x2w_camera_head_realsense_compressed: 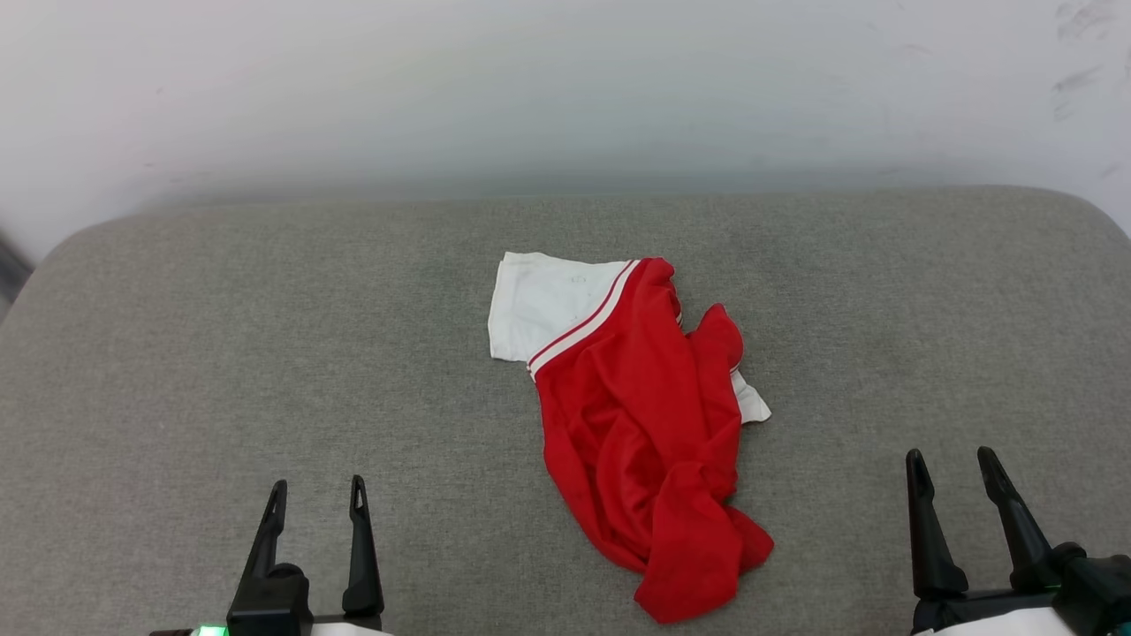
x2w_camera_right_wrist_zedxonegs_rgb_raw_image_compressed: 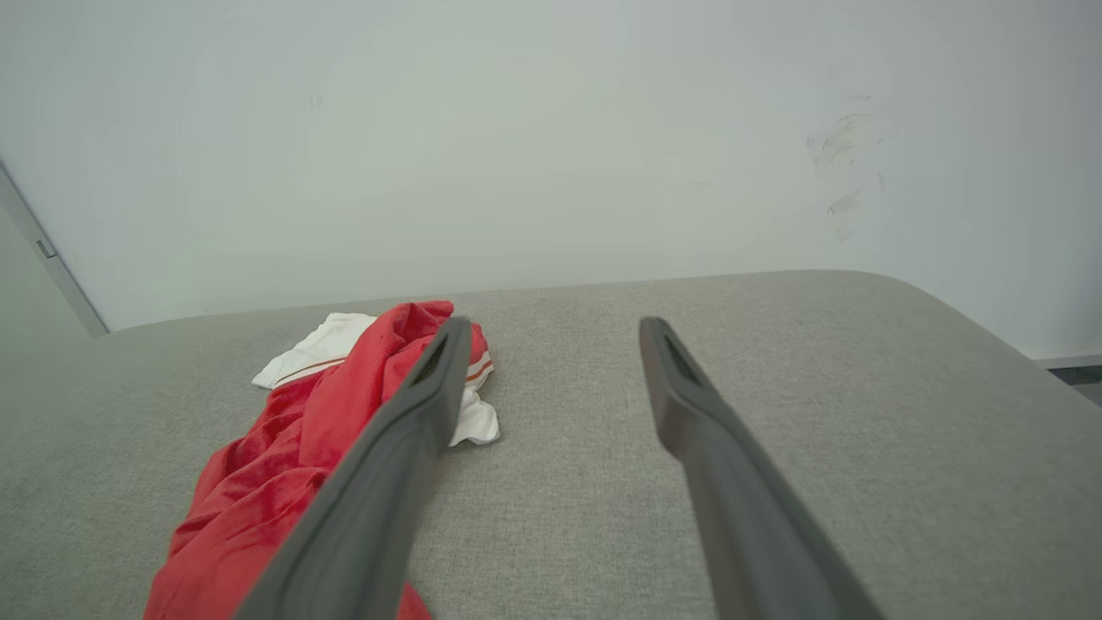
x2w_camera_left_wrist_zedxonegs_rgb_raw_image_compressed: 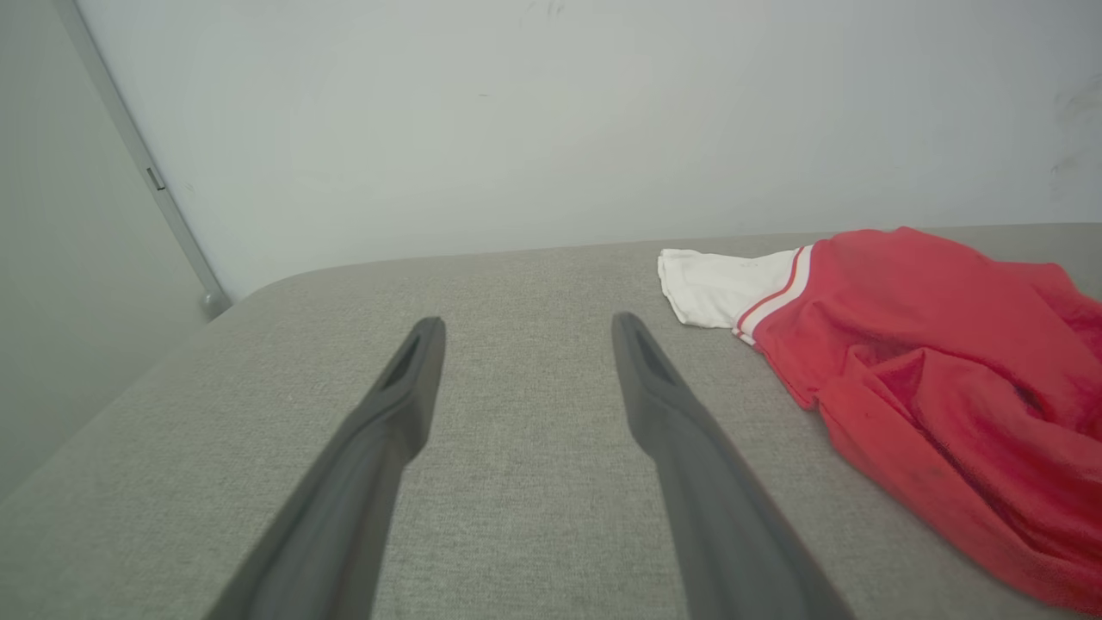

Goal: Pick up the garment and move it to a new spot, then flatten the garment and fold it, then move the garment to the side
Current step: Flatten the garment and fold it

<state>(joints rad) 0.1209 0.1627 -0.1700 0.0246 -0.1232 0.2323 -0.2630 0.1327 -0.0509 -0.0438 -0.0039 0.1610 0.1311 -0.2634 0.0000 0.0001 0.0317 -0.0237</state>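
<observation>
Since the garment lies in a crumpled heap with nothing holding it, I judge the task to be at its very start: no pick-up, no move to a new spot, no flattening, no fold and no shift to the side has been done, so every step is left. It sits near the middle of the surface, a long red bunch running toward me, with one white sleeve spread flat at its far left end and a small white corner poking out on its right edge. The red cloth is twisted and doubled over itself, and what faces up is plain red, so I expect to need both ends freed before it can be laid flat. My left gripper stands wide and holds nothing, raised at the near edge and well apart from the garment, which lies off to its right. My right gripper is likewise wide and holds nothing, on the other side of the heap and clear of it; in the right wrist view one finger crosses in front of the red cloth, but the head view shows a gap between them. As for the surface, it is a broad pad covered in grey woven fabric with rounded far corners, bare around the garment. Behind it rises a pale wall with a few dark marks at the upper right, and a thin grey strip runs along the wall's left edge.
</observation>
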